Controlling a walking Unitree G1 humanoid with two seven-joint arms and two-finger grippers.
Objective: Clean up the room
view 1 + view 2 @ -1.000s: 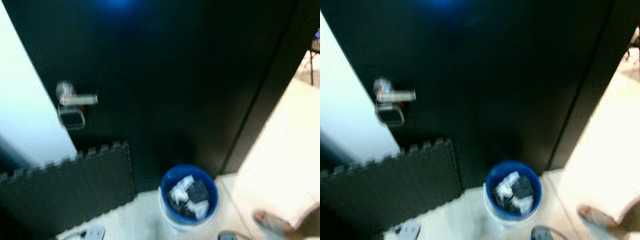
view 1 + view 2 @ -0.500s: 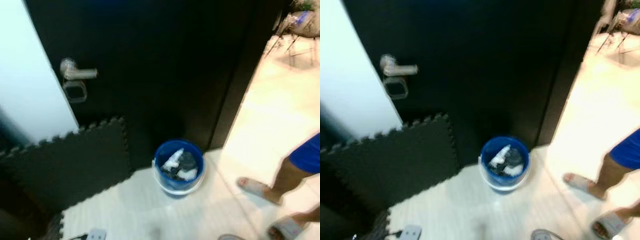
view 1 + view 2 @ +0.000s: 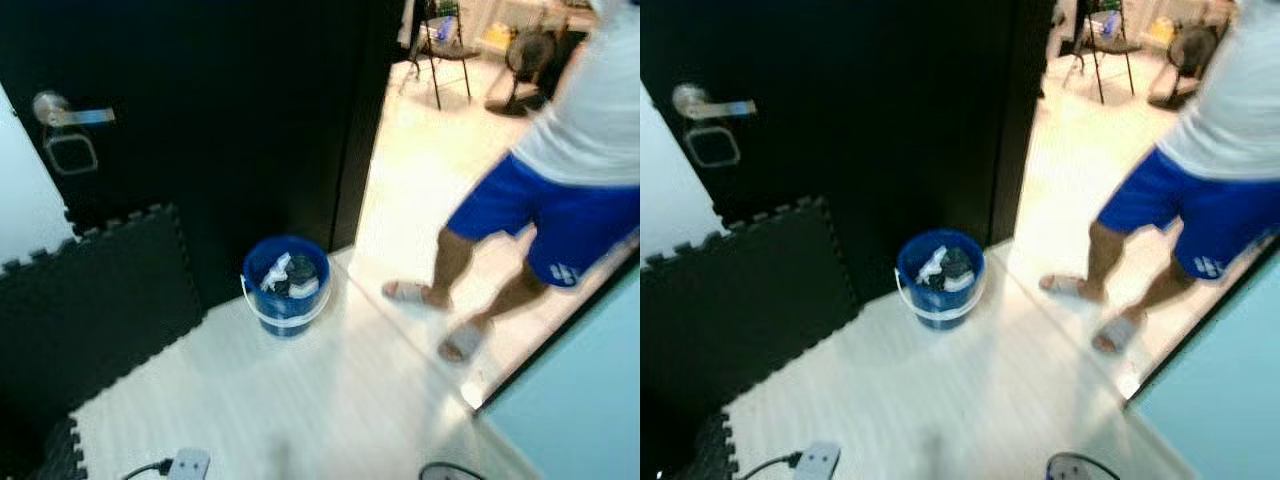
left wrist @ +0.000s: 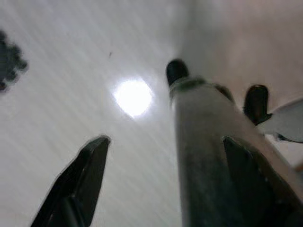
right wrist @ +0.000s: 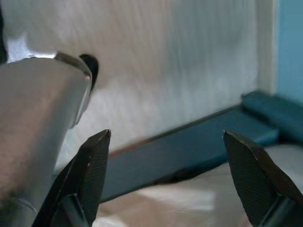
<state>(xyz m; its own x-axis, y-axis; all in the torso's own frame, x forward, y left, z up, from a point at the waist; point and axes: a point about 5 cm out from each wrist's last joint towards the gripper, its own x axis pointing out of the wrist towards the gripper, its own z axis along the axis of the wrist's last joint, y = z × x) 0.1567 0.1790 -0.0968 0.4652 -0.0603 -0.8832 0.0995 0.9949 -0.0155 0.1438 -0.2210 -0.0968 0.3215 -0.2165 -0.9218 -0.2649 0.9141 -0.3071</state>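
1. The left gripper [image 4: 161, 184] is hanging idle, its jaws spread with nothing between them, over pale floor [image 3: 330, 390].
2. The right gripper [image 5: 165, 175] is likewise hanging released and empty; a dark blue bed frame edge is lying beyond its jaws.
3. The blue bucket [image 3: 286, 284], holding crumpled scraps, is standing well ahead of both jaws beside the black door [image 3: 220, 110], probably serving as the rubbish bin.
4. A person [image 3: 560, 170] is standing nearby.
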